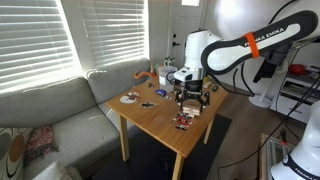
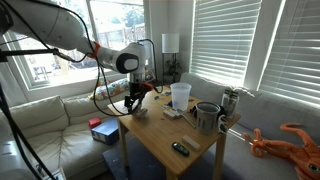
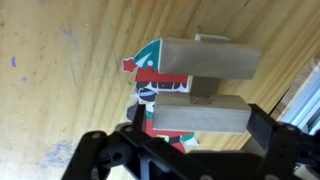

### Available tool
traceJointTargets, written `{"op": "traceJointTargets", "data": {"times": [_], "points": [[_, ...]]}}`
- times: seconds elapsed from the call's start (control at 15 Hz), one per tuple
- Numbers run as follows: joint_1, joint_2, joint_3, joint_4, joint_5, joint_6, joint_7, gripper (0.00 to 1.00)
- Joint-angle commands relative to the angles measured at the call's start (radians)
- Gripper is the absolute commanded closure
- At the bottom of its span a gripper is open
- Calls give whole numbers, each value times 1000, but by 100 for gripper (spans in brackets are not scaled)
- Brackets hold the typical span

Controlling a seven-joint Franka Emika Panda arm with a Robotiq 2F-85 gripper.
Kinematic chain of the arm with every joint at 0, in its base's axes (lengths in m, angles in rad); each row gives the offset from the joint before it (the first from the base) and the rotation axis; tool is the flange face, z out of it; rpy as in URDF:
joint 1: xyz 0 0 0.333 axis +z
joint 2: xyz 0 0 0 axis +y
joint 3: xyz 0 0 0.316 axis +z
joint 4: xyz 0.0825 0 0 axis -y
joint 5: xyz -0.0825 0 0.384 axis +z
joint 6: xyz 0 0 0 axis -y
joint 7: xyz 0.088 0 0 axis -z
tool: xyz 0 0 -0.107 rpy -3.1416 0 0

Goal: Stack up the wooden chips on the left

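Observation:
In the wrist view two pale tan wooden chips lie side by side on top of a crosswise one, by a red, green and white printed card (image 3: 150, 75) on the wooden table. The farther chip (image 3: 205, 57) is clear of my fingers. The nearer chip (image 3: 198, 113) lies lengthwise between them. My gripper (image 3: 200, 120) is open and straddles this chip, with a gap at the left finger (image 3: 137, 116) and the right finger (image 3: 263, 125) close to its end. In both exterior views the gripper (image 1: 190, 98) (image 2: 133, 104) hangs low over the table and the chips show under it.
On the table (image 1: 160, 118) are a round pale plate (image 1: 130, 98), a white cup (image 2: 180, 95), a metal mug (image 2: 207, 116) and a dark-and-red cluster (image 1: 183, 122). A grey sofa (image 1: 55, 110) with an orange toy octopus on it stands beside the table.

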Motion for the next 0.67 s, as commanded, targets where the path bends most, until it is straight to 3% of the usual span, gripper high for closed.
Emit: {"op": "traceJointTargets", "data": {"times": [0.0,0.6], "points": [[-17,5,16,-6,-6,20,13,0],[-18,16,17,-5,-6,20,14,0]]}}
